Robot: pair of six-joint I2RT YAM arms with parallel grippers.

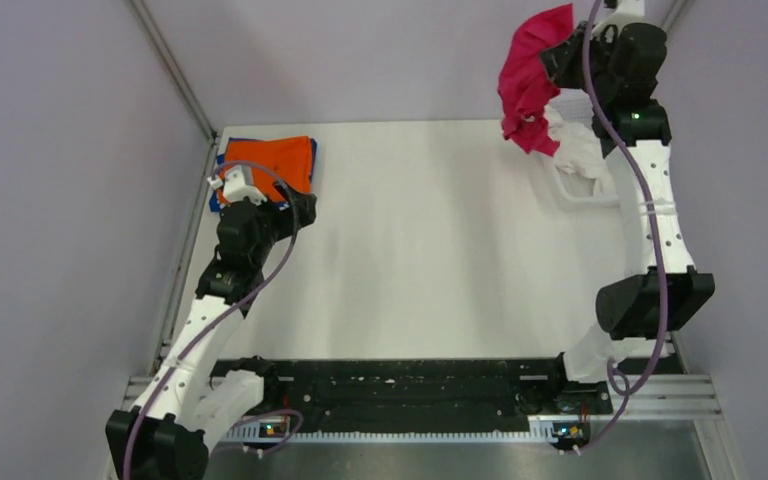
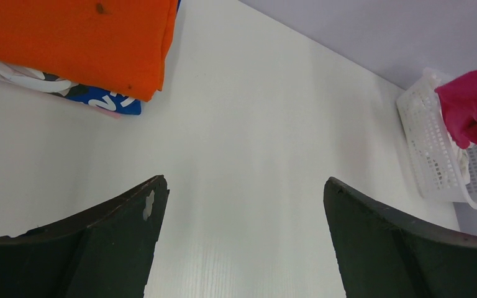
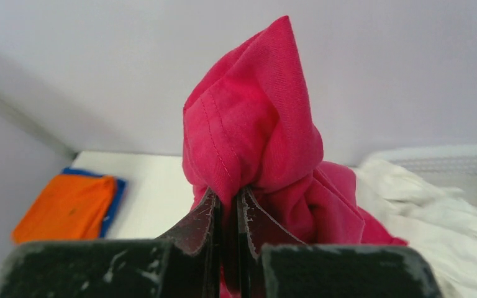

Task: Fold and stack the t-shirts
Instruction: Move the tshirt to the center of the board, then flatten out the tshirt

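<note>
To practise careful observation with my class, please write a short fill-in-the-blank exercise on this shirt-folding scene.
1. The right tool is ____ on the pink shirt, holding it in the air.
2. The folded orange shirt lies on ____ of the blue shirt.
3. The left tool is open and holds ____.

Missing words: shut; top; nothing.

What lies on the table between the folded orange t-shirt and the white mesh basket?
Nothing: the table is bare between the orange t-shirt and the basket, as the top external and left wrist views show.
</note>
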